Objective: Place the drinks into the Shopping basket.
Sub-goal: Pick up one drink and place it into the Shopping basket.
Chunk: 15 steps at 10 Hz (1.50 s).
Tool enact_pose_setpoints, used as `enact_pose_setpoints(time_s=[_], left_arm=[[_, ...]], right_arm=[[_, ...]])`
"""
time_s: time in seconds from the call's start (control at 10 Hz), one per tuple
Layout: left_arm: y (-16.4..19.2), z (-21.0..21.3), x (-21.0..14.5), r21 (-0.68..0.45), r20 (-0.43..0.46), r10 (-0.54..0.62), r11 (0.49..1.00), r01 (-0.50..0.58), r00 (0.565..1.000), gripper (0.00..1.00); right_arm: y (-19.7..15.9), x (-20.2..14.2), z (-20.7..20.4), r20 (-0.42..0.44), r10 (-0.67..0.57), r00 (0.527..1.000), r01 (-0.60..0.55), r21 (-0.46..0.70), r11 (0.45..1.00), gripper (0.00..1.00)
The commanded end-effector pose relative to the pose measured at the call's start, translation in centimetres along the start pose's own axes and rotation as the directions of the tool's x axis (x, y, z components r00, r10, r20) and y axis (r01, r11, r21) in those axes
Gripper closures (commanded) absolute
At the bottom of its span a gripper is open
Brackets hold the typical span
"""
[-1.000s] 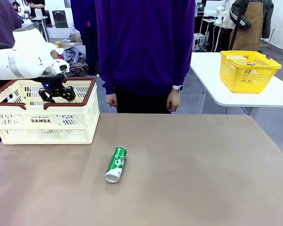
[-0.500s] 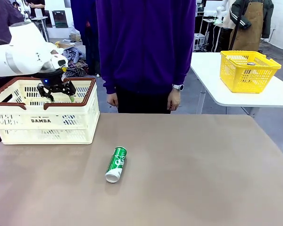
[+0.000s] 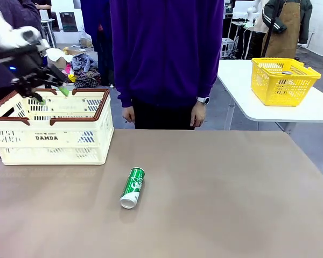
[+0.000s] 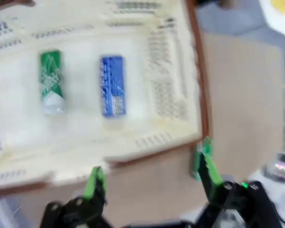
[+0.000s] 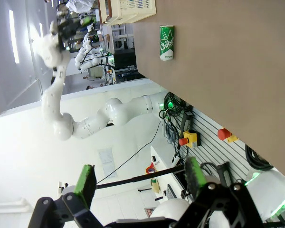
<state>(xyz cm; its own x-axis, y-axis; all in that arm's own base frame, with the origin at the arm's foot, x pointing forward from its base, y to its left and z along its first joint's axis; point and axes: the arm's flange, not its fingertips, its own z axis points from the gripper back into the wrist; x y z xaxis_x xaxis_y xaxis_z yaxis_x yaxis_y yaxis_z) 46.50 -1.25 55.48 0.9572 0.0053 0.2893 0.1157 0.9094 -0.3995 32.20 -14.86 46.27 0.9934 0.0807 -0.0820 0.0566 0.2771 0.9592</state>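
Right gripper (image 5: 140, 180) spread and empty, well apart from the loose green can (image 3: 132, 187), which lay on its side on the table (image 3: 231, 204) left of centre, long axis near-to-far, silver end towards the robot. Beyond it to the left, the Shopping basket (image 3: 51, 121) held a second green can (image 4: 51, 80) and a blue can (image 4: 112, 85). Left gripper (image 3: 53, 96) hovered over the basket's near side, jaws spread, empty; the loose green can lay towards the robot and to its right, so this looked the closer arm

Left gripper (image 3: 53, 95), above the Shopping basket (image 3: 54, 141): black linkage body, green pads, small blue light (image 3: 12, 68), white rounded arm link (image 3: 0, 29). Right gripper (image 5: 138, 175): same black frame, green pads. Person (image 3: 167, 48) right of the basket: purple long-sleeved sweater, dark trousers (image 3: 156, 115), pale-faced wristwatch (image 3: 203, 100).
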Motion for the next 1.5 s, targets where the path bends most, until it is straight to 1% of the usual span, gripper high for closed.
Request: enact_pose_setpoints(time_s=[0.0,0.1,0.2,0.3,0.4,0.5,0.6,0.7,1.4], left_arm=[[1.9,3.2,-6.3,-0.250,-0.056,-0.067,0.967,0.051,0.996,0.00],[2.7,4.4,-9.0,-0.424,-0.083,-0.025,0.905,-0.012,0.996,0.00],[4.0,5.0,-11.7,-0.580,-0.068,0.003,0.814,-0.042,0.998,0.00],[5.7,5.3,-14.3,-0.706,-0.029,0.027,0.707,-0.040,0.999,0.00],[7.9,4.8,-16.7,-0.785,0.010,0.054,0.618,-0.026,0.999,0.00],[10.0,4.1,-17.4,-0.819,0.001,0.080,0.572,-0.045,0.997,0.00],[12.1,3.6,-17.3,-0.832,-0.023,0.092,0.550,-0.070,0.996,0.00],[7.9,5.4,-17.4,-0.782,0.014,0.049,0.623,-0.020,0.999,0.00],[7.9,5.4,-17.4,-0.782,0.014,0.049,0.623,-0.020,0.999,0.00]], right_arm=[[0.4,-0.2,0.1,-0.006,-0.013,1.000,0.013,-0.001,1.000,0.00],[0.4,-0.2,0.1,-0.006,-0.013,1.000,0.013,-0.001,1.000,0.00],[0.4,-0.2,0.1,-0.006,-0.013,1.000,0.013,-0.001,1.000,0.00],[0.4,-0.2,0.1,-0.006,-0.013,1.000,0.013,-0.001,1.000,0.00],[0.4,-0.2,0.1,-0.006,-0.013,1.000,0.013,-0.001,1.000,0.00],[0.4,-0.2,0.1,-0.006,-0.013,1.000,0.013,-0.001,1.000,0.00],[0.4,-0.2,0.1,-0.006,-0.013,1.000,0.013,-0.001,1.000,0.00],[0.4,-0.2,0.1,-0.006,-0.013,1.000,0.013,-0.001,1.000,0.00],[0.4,-0.2,0.1,-0.006,-0.013,1.000,0.013,-0.001,1.000,0.00]])
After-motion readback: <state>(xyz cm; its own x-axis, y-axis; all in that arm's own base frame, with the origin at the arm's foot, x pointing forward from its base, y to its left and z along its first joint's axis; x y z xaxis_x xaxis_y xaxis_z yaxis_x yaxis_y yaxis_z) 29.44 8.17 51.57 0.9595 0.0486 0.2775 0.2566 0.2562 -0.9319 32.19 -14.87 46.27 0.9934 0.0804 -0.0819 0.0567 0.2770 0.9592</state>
